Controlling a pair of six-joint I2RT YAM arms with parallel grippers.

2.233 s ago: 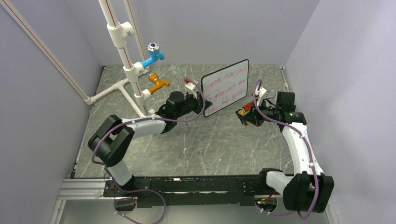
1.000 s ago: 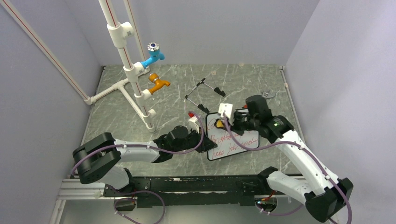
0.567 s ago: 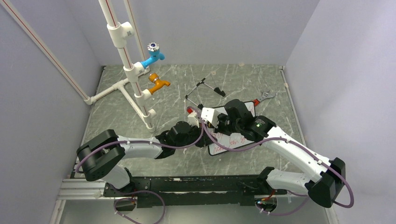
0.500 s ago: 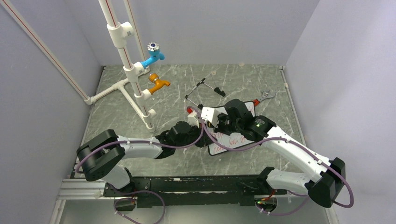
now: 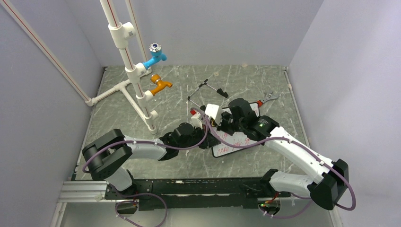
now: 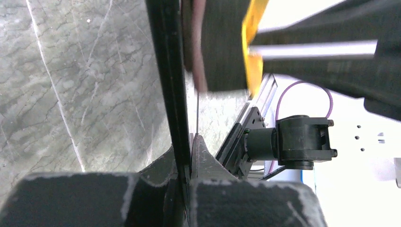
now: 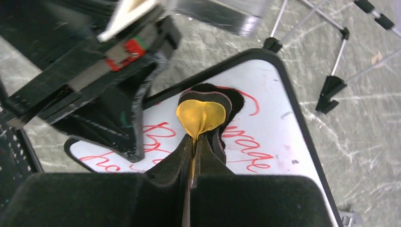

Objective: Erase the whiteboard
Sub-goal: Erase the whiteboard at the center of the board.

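Note:
The whiteboard (image 5: 240, 142), white with a black frame and red handwriting, lies low and nearly flat at the table's near middle. My left gripper (image 5: 205, 138) is shut on its left edge; the left wrist view shows the black frame (image 6: 166, 71) pinched between my fingers (image 6: 187, 146). My right gripper (image 5: 223, 124) is shut on the yellow-black eraser (image 7: 201, 116) and holds it down on the board's (image 7: 279, 118) upper left part, over the red writing. The eraser also shows in the left wrist view (image 6: 250, 47). Red lines remain on either side of the eraser.
The black wire easel (image 5: 208, 92) stands bare behind the board, and also shows in the right wrist view (image 7: 331, 56). A white pipe frame (image 5: 130, 71) with a blue tap (image 5: 155, 56) and an orange tap (image 5: 160, 85) stands at the back left. A small metal tool (image 5: 268, 97) lies at the back right.
The left gripper took the board off the easel and brought it down near the front. The right gripper with the eraser came onto it and has lately shifted slightly across the top left.

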